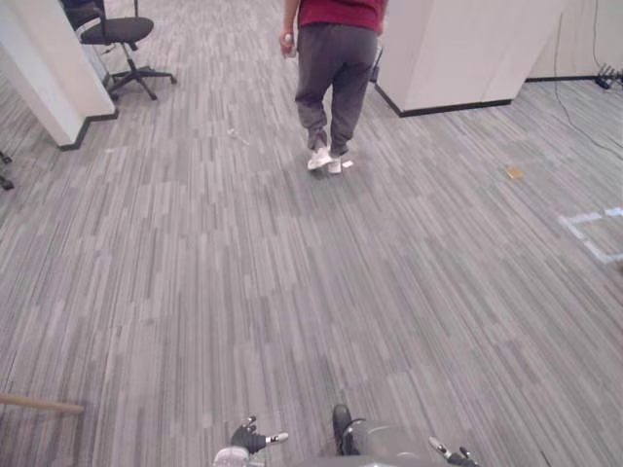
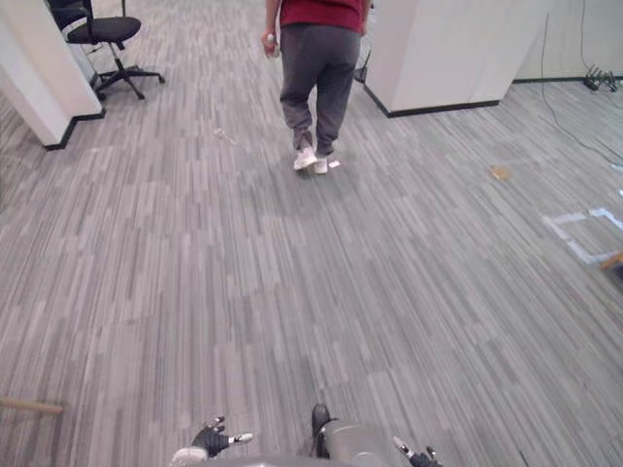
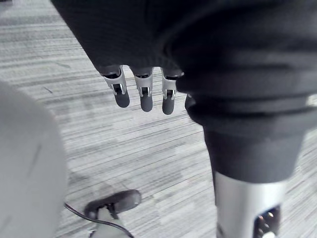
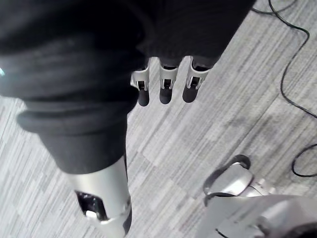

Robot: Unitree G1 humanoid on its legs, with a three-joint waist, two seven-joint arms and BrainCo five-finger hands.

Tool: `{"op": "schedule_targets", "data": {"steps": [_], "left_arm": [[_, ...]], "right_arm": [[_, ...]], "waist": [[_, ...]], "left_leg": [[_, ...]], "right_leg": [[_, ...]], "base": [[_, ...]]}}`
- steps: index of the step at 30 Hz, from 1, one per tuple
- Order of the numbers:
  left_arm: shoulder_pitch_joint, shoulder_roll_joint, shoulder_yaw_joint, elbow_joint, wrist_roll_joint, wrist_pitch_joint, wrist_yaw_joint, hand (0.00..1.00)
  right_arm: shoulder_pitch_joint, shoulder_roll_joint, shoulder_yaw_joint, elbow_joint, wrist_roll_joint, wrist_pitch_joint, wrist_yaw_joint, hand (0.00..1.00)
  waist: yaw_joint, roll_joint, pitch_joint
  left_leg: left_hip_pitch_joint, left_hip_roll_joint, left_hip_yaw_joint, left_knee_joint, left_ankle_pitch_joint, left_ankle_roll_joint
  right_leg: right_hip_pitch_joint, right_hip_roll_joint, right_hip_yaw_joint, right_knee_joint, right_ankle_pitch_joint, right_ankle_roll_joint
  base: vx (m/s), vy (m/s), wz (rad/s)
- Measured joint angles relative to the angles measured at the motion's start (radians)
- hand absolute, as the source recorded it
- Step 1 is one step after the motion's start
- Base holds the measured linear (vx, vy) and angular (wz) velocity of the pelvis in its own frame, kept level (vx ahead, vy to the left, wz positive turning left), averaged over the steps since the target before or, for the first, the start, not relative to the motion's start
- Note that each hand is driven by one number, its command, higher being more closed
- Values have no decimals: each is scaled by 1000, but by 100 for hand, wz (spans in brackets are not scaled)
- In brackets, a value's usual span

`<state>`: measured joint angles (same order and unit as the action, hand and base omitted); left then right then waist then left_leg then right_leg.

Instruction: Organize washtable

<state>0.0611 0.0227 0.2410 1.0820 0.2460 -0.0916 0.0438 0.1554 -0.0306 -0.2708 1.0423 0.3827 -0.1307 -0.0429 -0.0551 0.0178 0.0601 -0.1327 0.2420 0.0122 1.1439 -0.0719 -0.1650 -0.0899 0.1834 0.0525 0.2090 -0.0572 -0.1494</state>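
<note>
Left eye view: person (image 1: 334, 68), chair (image 1: 122, 37)

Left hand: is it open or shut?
Open: the left hand has relaxed fingers hanging above the carpet, holding nothing.

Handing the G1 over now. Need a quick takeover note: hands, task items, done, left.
Left robot hand: open, fingers relaxed, holding nothing, hanging over the carpet.
Right robot hand: open, relaxed, holding nothing.
Scene: open carpet ahead, a person walking away, office chair far left, white pillar far right.
Done: nothing that can be told from here.
Left: get to the work spot, then all the organizing.
</note>
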Motion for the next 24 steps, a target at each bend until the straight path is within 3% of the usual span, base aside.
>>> {"op": "schedule_targets", "data": {"steps": [2, 3, 5, 6, 7, 8, 9, 10, 12, 13, 14, 15, 16, 17, 18, 20, 21, 22, 24], "left_arm": [[-1, 11, -19, -14, 0, -10, 5, 0], [-5, 10, -37, -22, -3, -23, 9, 0], [-5, 5, -44, -30, 0, -30, 18, 0], [-4, -1, -43, -32, 0, -32, 24, 0], [-1, -8, -40, -35, -1, -31, 25, 0], [-3, -9, -41, -39, -1, -30, 24, 0], [-7, -7, -43, -40, -1, -28, 24, 0], [-7, -4, -41, -40, -1, -26, 26, 0], [-8, 1, -42, -36, -1, -20, 24, 0], [-8, 6, -42, -29, -1, -18, 24, 0], [-8, 16, -55, -11, -1, -12, 24, 0], [-7, 25, -68, -4, 0, -10, 24, 0], [-8, 44, -101, 11, 0, -4, 24, 0], [-11, 59, -137, 19, 0, 0, 24, 0], [-12, 64, -158, 25, 0, 1, 24, 0], [-20, 91, -204, 34, 0, 1, 25, 0], [-28, 99, -214, 42, 0, 1, 25, 0], [-37, 98, -216, 56, 0, 1, 27, 0], [-33, 89, -209, 60, -1, 2, 28, 0]], "right_arm": [[-22, 5, 34, -9, 0, -8, -1, 0], [-42, 3, 39, -4, 0, -13, -1, 0], [-65, 13, 50, -18, 0, -23, -1, 0], [-66, 9, 60, -18, 0, -22, -2, 0], [-66, 4, 67, -16, -1, -22, -2, 0], [-65, -2, 68, -11, -3, -22, -3, 0], [-64, -8, 80, -1, -11, -18, -8, 0], [-64, -2, 84, -1, -18, -18, -11, 0], [-38, 9, 90, 12, -42, -16, -18, 0], [-31, 9, 93, 13, -42, -16, -18, 0], [-23, 10, 91, 31, -41, -16, -17, 0], [-25, 12, 90, 39, -42, -15, -14, 0], [-29, 12, 80, 54, -43, -14, -7, 0], [-33, 12, 75, 57, -46, -14, 0, 0], [-33, 12, 74, 55, -51, -14, 2, 0], [-33, 12, 76, 58, -67, -14, 5, 0], [-39, 10, 75, 64, -71, -14, 5, 0], [-45, 8, 74, 71, -71, -15, 4, 0], [-48, 2, 73, 71, -71, -18, 2, 0]], "waist": [[14, -11, 9], [24, -13, 12], [30, -4, 14], [31, 1, 13], [33, 15, 12], [40, 17, 11], [46, 12, 5], [47, 10, 1], [40, -25, -14], [42, -29, -17], [40, -42, -25], [38, -52, -31], [25, -68, -37], [7, -68, -34], [5, -66, -31], [9, -84, -33], [11, -89, -30], [8, -86, -29], [-4, -77, -23]], "left_leg": [[-80, 2, 54, -20, -63, 48], [-113, -1, 100, -117, -115, 57], [-159, -8, 154, -351, -137, 79], [-167, -38, 144, -624, -118, 70], [-174, -55, 103, -862, -45, 53], [-181, -58, 83, -885, 3, 34], [-187, -83, 70, -890, 77, 67], [-186, -99, 76, -890, 96, 96], [-163, -145, 119, -844, 57, 192], [-142, -155, 131, -858, 50, 201], [-69, -193, 148, -914, 38, 216], [-44, -213, 153, -937, 32, 224], [2, -252, 151, -964, 15, 240], [39, -275, 139, -970, -1, 250], [57, -281, 135, -969, -12, 254], [103, -299, 126, -973, -33, 260], [137, -304, 117, -998, -36, 261], [166, -301, 104, -1023, -36, 262], [215, -282, 83, -1058, -37, 263]], "right_leg": [[85, -9, 44, -30, -1, -1], [125, -21, 78, -47, -2, 0], [170, -40, 120, -88, -28, 13], [186, -51, 142, -109, -41, 20], [195, -51, 152, -128, -53, 23], [196, -52, 165, -132, -61, 30], [196, -66, 191, -124, -87, 44], [200, -81, 199, -116, -103, 50], [190, -131, 223, -33, -130, 62], [184, -138, 231, 7, -131, 64], [143, -146, 245, 173, -147, 99], [112, -150, 252, 266, -156, 158], [53, -151, 264, 449, -148, 313], [-1, -151, 267, 608, -86, 424], [-25, -149, 261, 678, -54, 426], [-109, -169, 200, 835, -56, 419], [-156, -197, 143, 857, -85, 382], [-192, -219, 91, 816, -132, 302], [-196, -212, 68, 643, -176, 227]], "base": [[358, 72, -64], [250, 151, -73], [226, 220, -57], [247, 318, -31], [207, 279, -34], [242, 249, -43], [326, 247, -40], [513, 355, -37], [487, 307, -25], [418, 284, -18], [332, 229, -6], [488, 326, 10], [453, 270, 35], [434, 241, 42], [265, 114, 33], [278, 106, 17], [349, 121, 22], [277, 82, 22], [241, 8, 35]]}}
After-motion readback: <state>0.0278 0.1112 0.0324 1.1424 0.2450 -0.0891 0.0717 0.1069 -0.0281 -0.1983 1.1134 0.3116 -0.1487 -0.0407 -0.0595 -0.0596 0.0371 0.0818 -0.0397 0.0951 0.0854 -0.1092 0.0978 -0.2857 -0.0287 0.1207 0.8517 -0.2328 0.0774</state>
